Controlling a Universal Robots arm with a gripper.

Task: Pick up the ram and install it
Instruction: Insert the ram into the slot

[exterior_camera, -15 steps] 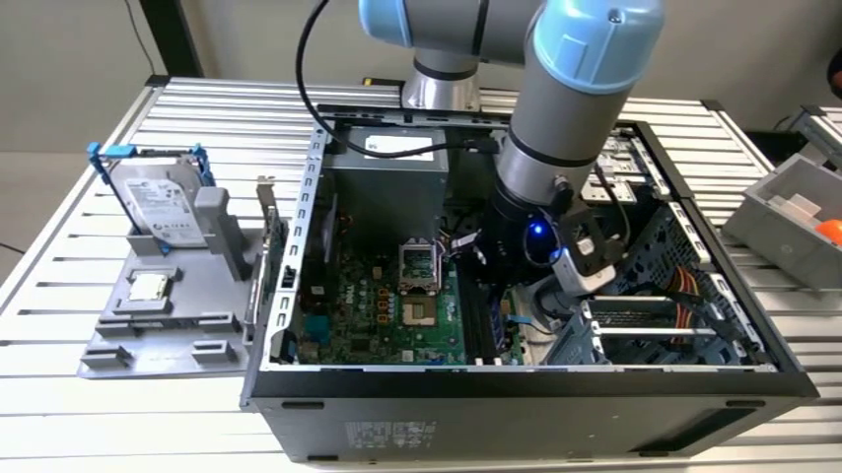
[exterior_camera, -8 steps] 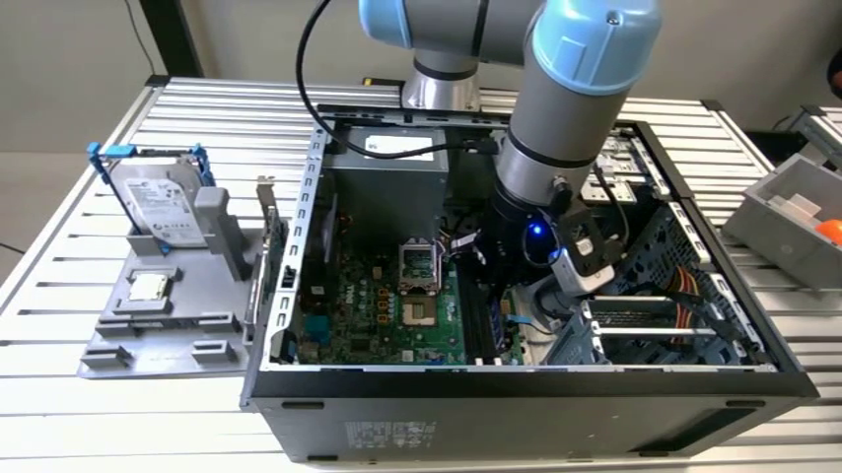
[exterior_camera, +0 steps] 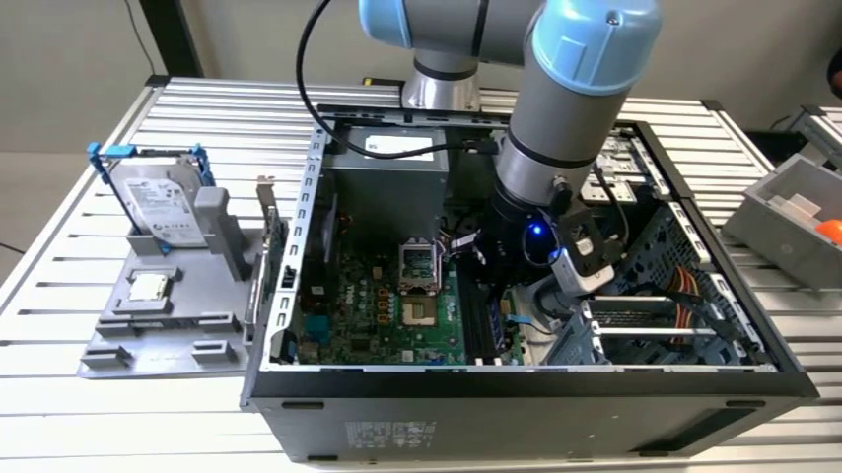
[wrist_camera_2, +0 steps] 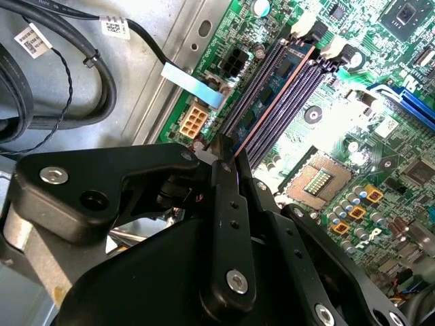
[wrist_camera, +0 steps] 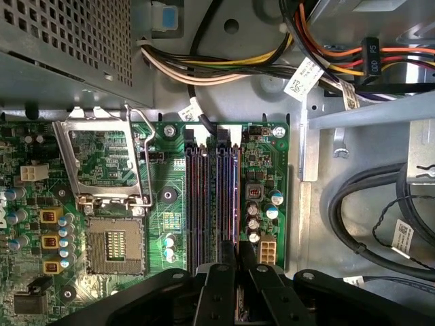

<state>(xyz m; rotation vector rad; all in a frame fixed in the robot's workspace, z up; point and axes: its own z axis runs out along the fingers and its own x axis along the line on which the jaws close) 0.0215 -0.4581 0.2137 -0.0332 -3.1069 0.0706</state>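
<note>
Noted the ram [wrist_camera_2: 274, 104] [wrist_camera: 236, 197] edge-on in both wrist views, a thin reddish-brown line lying along the outermost of the memory slots [wrist_camera: 197, 197], the one farthest from the open processor socket [wrist_camera: 112, 241]. Judged it stood upright so that its edge could meet the slot squarely; could not tell whether it was fully seated. Found the pincer [wrist_camera_2: 228, 153] [wrist_camera: 238, 255] drawn narrow, its fingertips pressed to either face of the stick near its middle, apparently gripping it. Recorded the arm reaching down into the open case [exterior_camera: 526, 379], over the motherboard [exterior_camera: 382, 305]. Observed, on the tabletop [exterior_camera: 132, 414] at the exterior view's left, a grey tray [exterior_camera: 99, 360] carrying the hard drive [exterior_camera: 158, 202] and the processor chip [exterior_camera: 145, 286], well apart from the work.
</note>
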